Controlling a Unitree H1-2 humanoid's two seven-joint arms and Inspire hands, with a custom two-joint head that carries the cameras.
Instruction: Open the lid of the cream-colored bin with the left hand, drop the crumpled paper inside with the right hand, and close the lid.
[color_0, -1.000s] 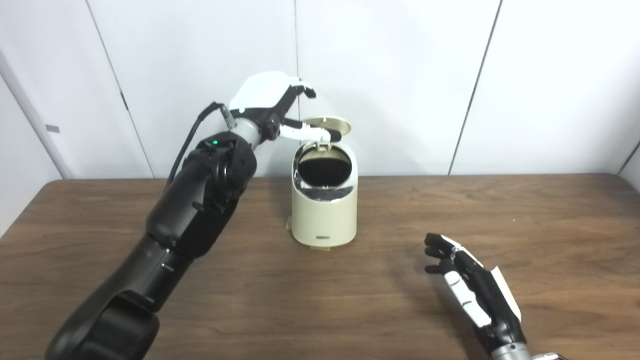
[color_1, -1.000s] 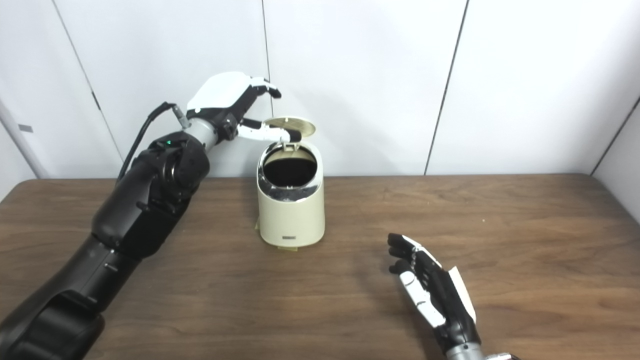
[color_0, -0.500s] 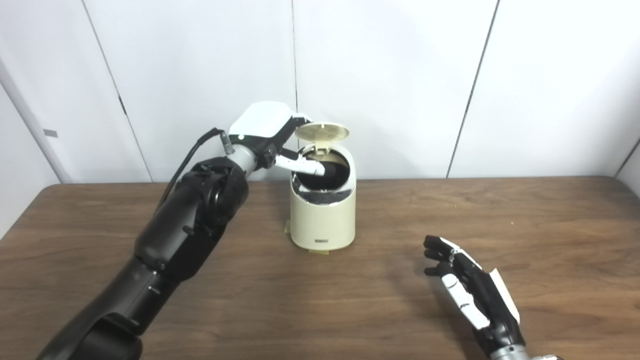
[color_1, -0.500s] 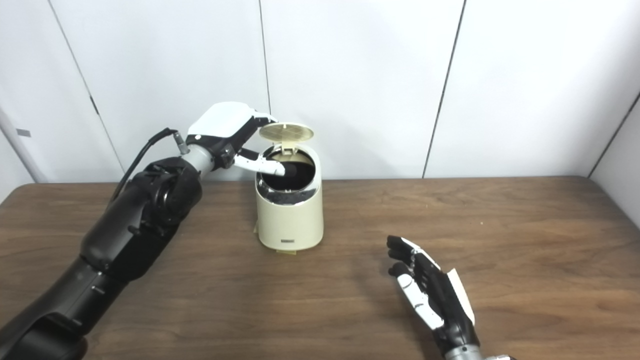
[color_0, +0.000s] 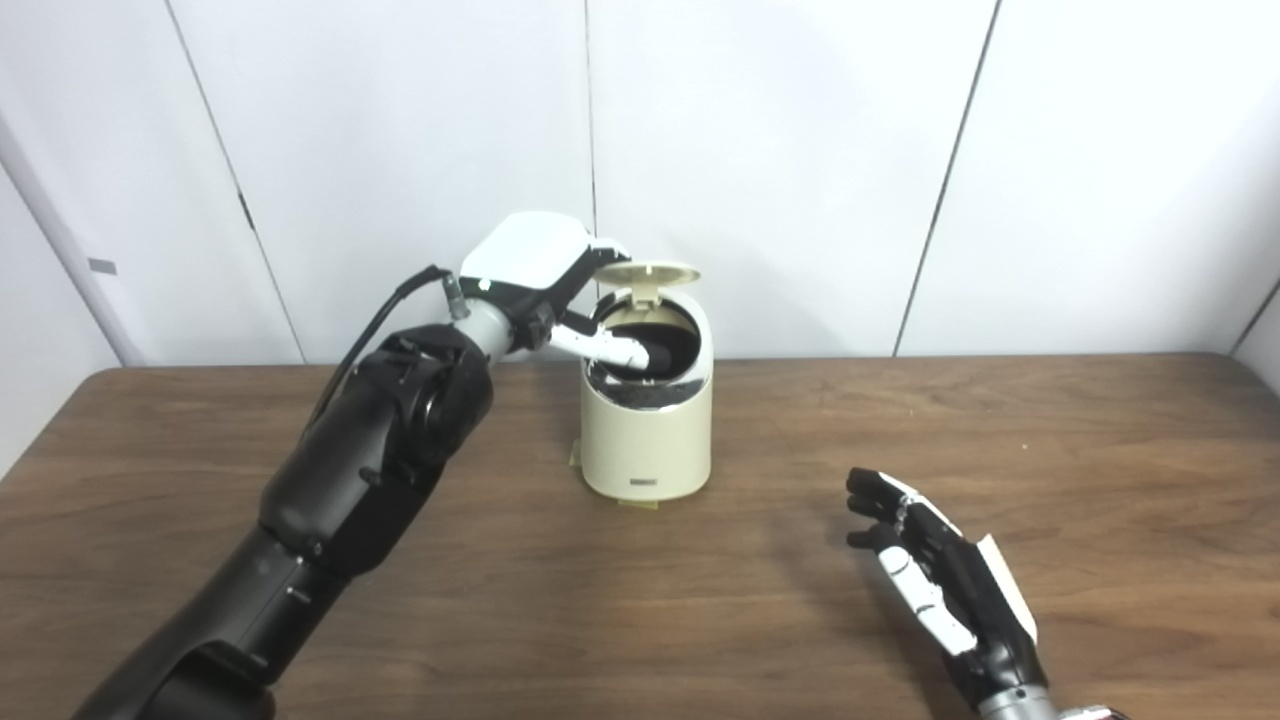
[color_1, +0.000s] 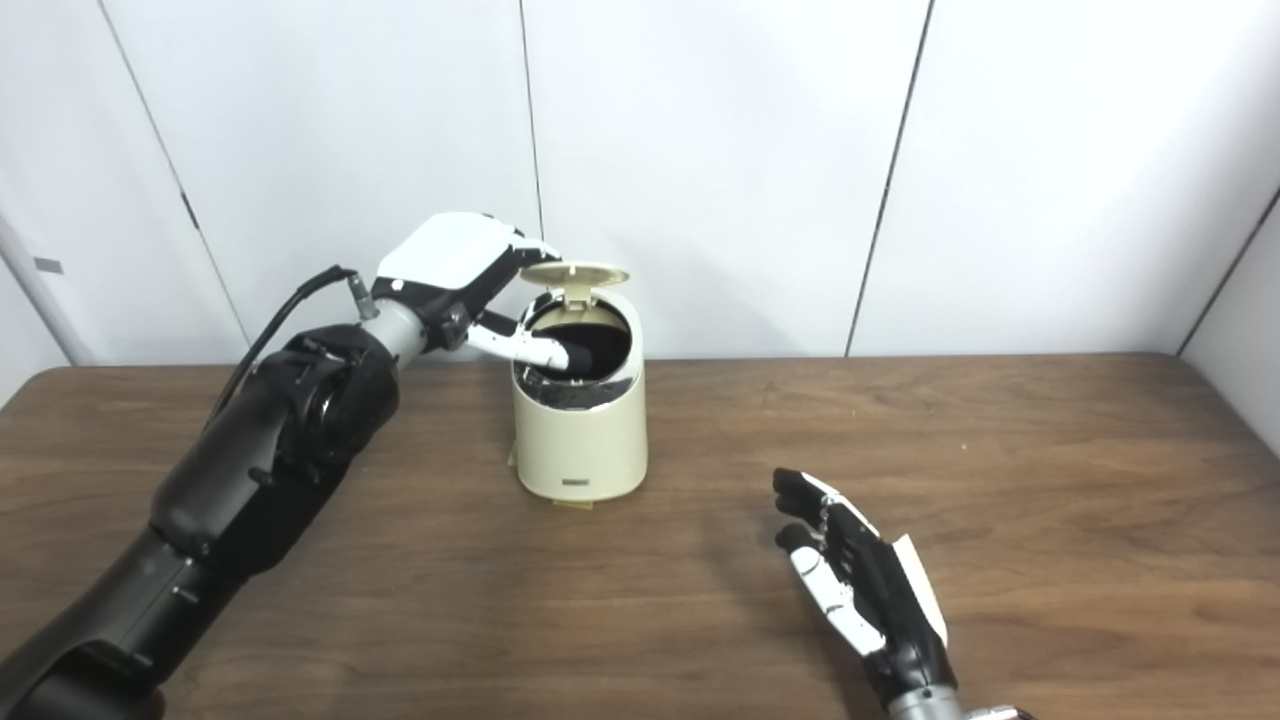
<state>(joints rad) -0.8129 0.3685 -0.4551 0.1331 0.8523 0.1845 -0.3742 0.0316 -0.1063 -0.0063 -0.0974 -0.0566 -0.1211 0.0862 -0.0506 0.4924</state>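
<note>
While the cream-colored bin (color_0: 647, 420) stands mid-desk, the left eye view puts the left hand (color_0: 545, 275) at its raised lid (color_0: 648, 273), fingers spread, one dipping into the mouth. In the right eye view, the right hand (color_1: 865, 585) lies open, empty, well apart; no paper shows.

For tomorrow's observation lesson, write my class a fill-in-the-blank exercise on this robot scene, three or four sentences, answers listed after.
1. The lid of the cream-colored bin is ____.
2. The thumb of the left robot hand reaches over the bin's ____.
3. The right robot hand lies open and holds ____.
4. The bin stands on a ____ table.

Answers: open; opening; nothing; wooden
</note>
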